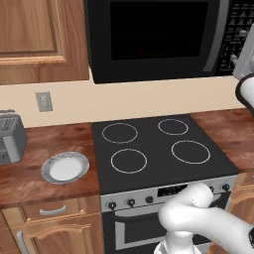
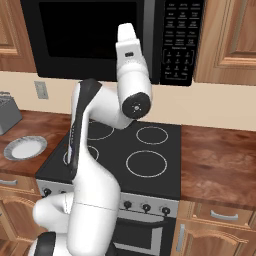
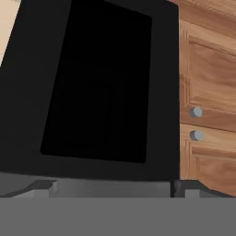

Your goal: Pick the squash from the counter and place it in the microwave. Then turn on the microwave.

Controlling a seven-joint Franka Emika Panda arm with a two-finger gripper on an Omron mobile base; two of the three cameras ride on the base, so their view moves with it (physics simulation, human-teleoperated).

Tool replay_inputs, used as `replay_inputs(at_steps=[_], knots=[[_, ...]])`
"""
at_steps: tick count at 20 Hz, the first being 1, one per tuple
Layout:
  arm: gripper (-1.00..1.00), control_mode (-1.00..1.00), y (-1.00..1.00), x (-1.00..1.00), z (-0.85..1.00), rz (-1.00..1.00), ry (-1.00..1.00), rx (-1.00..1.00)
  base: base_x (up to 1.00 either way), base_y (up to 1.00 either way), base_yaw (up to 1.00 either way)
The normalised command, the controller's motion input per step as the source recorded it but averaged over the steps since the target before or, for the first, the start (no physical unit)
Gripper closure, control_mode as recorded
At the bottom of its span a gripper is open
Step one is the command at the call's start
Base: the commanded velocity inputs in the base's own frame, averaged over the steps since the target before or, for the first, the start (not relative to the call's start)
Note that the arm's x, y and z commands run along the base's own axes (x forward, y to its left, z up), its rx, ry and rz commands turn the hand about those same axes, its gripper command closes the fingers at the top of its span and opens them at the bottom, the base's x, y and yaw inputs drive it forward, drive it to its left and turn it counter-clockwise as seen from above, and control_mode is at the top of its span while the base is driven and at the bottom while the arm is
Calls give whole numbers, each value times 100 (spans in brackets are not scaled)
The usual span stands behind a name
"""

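Microwave [image 1: 154, 37] door shut, squash unseen on the counter [image 1: 44, 144]; only a plate [image 1: 65, 166] near its front edge. Gripper [image 3: 110, 189] jaws wide, holding nothing. We risk pressing start with the oven empty.

The microwave [image 1: 154, 39] is a large black box mounted above the stovetop between wooden cabinets, with a wide dark glass door that sits shut, a long curved grey handle [image 1: 220, 37] down its right edge and a button keypad [image 2: 181, 37] on the right panel. The surface [image 1: 47, 144] is reddish-brown wood-grain worktop over light wooden drawers, running on both sides of the stovetop. In the hand view the microwave's dark door [image 3: 99, 87] appears close and tilted, beside wooden cabinet doors
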Motion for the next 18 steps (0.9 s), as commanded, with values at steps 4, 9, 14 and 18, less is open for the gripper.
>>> replay_inputs(at_steps=[4, 9, 14, 18], knots=[[-100, -100, -23, -45, 2, 7, 0, -2, 0, 0, 0], [-100, -100, -20, -43, 5, 4, 5, -1, 0, 0, 0], [-100, -100, -13, -31, 0, 0, 17, -4, 0, 0, 0], [-100, -100, -9, -25, -4, 1, 20, -3, 0, 0, 0]])
